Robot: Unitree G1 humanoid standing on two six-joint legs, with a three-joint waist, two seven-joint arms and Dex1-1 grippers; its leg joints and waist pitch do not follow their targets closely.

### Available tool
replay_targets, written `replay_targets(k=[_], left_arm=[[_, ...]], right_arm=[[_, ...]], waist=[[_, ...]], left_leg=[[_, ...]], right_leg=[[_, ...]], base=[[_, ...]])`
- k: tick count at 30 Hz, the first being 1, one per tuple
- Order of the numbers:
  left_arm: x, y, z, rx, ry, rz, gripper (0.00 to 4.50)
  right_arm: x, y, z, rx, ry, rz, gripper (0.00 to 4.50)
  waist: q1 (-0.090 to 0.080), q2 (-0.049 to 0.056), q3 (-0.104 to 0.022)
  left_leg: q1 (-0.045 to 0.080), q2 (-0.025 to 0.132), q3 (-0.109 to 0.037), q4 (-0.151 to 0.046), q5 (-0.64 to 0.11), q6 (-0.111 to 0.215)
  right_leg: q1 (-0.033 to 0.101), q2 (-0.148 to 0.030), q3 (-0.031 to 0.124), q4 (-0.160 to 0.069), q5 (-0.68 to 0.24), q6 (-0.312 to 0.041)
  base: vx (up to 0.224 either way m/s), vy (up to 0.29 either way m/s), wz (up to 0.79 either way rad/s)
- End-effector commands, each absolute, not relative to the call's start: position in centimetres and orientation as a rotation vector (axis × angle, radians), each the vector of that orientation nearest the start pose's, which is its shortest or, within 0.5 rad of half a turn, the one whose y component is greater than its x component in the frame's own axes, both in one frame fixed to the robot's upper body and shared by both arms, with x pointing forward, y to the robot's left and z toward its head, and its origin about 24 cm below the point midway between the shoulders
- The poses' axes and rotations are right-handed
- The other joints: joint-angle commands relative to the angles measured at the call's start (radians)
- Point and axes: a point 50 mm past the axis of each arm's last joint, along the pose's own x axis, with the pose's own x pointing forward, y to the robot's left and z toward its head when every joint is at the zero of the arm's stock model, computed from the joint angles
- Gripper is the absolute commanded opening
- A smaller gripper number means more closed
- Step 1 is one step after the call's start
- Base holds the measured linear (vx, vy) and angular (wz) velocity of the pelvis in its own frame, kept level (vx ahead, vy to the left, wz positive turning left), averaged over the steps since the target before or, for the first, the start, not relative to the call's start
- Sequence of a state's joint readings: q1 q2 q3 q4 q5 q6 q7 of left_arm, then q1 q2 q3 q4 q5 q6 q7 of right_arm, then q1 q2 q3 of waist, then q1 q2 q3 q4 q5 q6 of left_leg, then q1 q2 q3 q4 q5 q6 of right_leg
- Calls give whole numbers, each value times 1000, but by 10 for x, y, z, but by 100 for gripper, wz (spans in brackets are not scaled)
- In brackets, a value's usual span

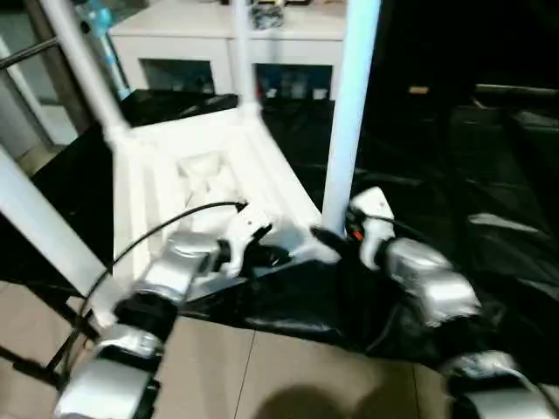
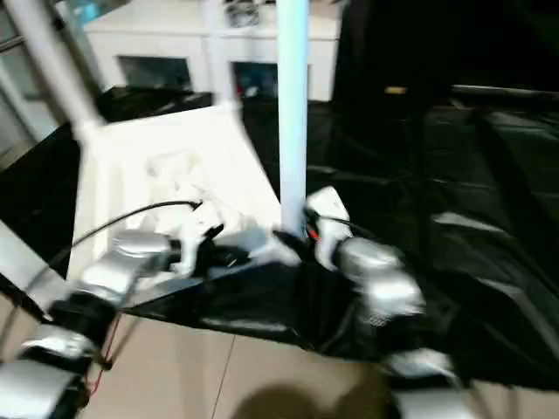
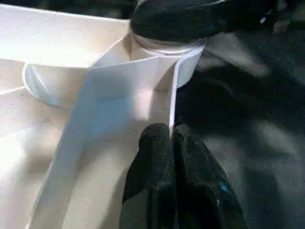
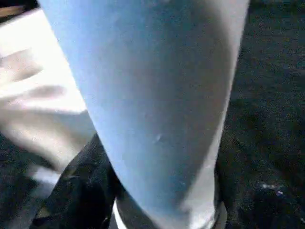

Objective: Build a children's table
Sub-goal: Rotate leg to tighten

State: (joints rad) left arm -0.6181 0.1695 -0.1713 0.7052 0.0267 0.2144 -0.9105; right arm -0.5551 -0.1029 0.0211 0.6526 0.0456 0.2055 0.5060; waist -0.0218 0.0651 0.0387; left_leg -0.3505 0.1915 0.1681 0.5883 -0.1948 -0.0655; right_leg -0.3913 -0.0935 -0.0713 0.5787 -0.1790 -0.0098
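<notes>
Floor: pale beige tiles [image 1: 288, 375] with thin grout lines | Work surface: black sheeting [image 1: 454, 218], creased, reflecting light | Rear: white cabinet [image 1: 188, 39] with dark glass-fronted compartments | Far right: dark, details indistinct

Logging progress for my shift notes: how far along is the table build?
Four legs already stand up from the upturned tabletop. In hand: the right gripper holds the near-corner leg at its socket; the left gripper pinches the tabletop's rim. Left: confirming it's seated, then flipping upright.
</notes>
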Motion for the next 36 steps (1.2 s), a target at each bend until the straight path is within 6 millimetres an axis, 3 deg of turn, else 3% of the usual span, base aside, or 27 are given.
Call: replay_targets(k=[1, 4, 5, 7, 11, 14, 17, 20, 21, 23, 25, 26, 27, 29, 30, 32, 34, 36], left_arm=[[334, 68, 50, 158, 351, -1059, 0], [334, 62, 52, 153, 337, -1071, 0], [333, 60, 53, 154, 332, -1074, 0], [332, 60, 54, 157, 328, -1095, 0], [329, 66, 54, 167, 323, -1148, 0], [326, 71, 54, 168, 330, -1194, 0], [323, 77, 54, 177, 340, -1246, 0], [321, 86, 55, 192, 352, -1306, 0], [320, 92, 55, 210, 363, -1330, 0], [320, 92, 55, 210, 363, -1330, 0], [320, 100, 55, 227, 386, -1359, 0], [319, 106, 56, 239, 405, -1380, 0], [319, 111, 56, 249, 419, -1398, 0], [318, 116, 57, 257, 435, -1419, 0], [317, 119, 58, 258, 450, -1442, 0], [317, 121, 58, 261, 459, -1446, 0], [316, 123, 59, 268, 466, -1452, 0], [316, 124, 59, 276, 471, -1456, 0]], right_arm=[[312, -74, -9, -25, 539, 703, 248], [315, -65, -2, 13, 497, 730, 248], [316, -63, 1, 23, 473, 742, 304], [318, -62, 6, 68, 449, 762, 318], [319, -68, 10, 57, 434, 825, 364], [318, -75, 13, 19, 431, 890, 377], [315, -86, 17, -18, 419, 993, 377], [309, -103, 23, -58, 417, 1128, 377], [305, -113, 26, -81, 424, 1192, 377], [305, -113, 26, -81, 424, 1192, 377], [301, -126, 30, -116, 449, 1272, 377], [297, -135, 32, -144, 474, 1324, 377], [295, -142, 33, -166, 495, 1358, 377], [294, -148, 35, -187, 515, 1385, 377], [295, -152, 38, -201, 520, 1397, 353], [296, -152, 41, -199, 514, 1409, 345], [297, -152, 43, -198, 511, 1415, 341], [298, -150, 44, -197, 508, 1421, 309]], waist=[[-15, -11, -31], [-22, -5, -31], [-22, -1, -31], [-25, 3, -35], [-27, -2, -41], [-23, -5, -48], [-14, -2, -53], [9, -3, -57], [16, -3, -63], [37, 0, -69], [52, -7, -74], [57, -8, -72], [68, -6, -72], [74, -4, -66], [78, -4, -65], [75, -3, -60], [74, -4, -60], [73, -4, -61]], left_leg=[[9, 10, -23, -78, -476, 3], [17, 15, -28, -85, -529, 14], [17, 17, -30, -88, -538, 14], [9, 23, -33, -97, -539, 14], [-2, 26, -27, -99, -487, 22], [-14, 26, -19, -94, -381, 55], [-10, 29, -10, -85, -303, 79], [-12, 35, -2, -75, -223, 118], [-17, 35, 1, -69, -161, 131], [-15, 37, 6, -58, -71, 160], [-18, 32, 7, -47, -31, 174], [-20, 32, 7, -48, -26, 181], [-14, 33, 8, -48, -43, 183], [-14, 37, 9, -53, -85, 167], [-12, 40, 8, -57, -111, 147], [-8, 41, 6, -63, -166, 106], [-5, 40, 7, -65, -189, 87], [-8, 39, 6, -65, -181, 81]], right_leg=[[18, -44, 1, -124, -713, -44], [16, -44, -8, -133, -680, -46], [18, -45, -10, -132, -663, -51], [29, -50, -8, -124, -579, -79], [35, -53, 7, -106, -435, -150], [47, -57, 14, -94, -329, -191], [45, -57, 17, -88, -280, -223], [49, -54, 18, -72, -191, -252], [55, -52, 17, -59, -118, -264], [54, -51, 17, -43, 10, -293], [57, -50, 19, -31, 76, -300], [57, -51, 19, -30, 80, -299], [54, -49, 15, -33, 53, -296], [52, -49, 16, -39, -22, -288], [51, -50, 17, -42, -64, -281], [49, -48, 18, -48, -139, -267], [47, -47, 20, -51, -162, -261], [50, -47, 20, -50, -163, -256]], base=[[0, 0, 0], [0, 0, 0], [0, 0, 0], [0, 0, 0], [0, 0, 0], [0, 0, 0], [18, -11, 3], [64, -39, 8], [65, -40, -1], [59, -40, 0], [55, -33, 0], [0, 0, 0], [0, 0, 0], [0, 0, 0], [0, 0, 0], [0, 0, 0], [0, 0, 0], [0, 0, 0]])
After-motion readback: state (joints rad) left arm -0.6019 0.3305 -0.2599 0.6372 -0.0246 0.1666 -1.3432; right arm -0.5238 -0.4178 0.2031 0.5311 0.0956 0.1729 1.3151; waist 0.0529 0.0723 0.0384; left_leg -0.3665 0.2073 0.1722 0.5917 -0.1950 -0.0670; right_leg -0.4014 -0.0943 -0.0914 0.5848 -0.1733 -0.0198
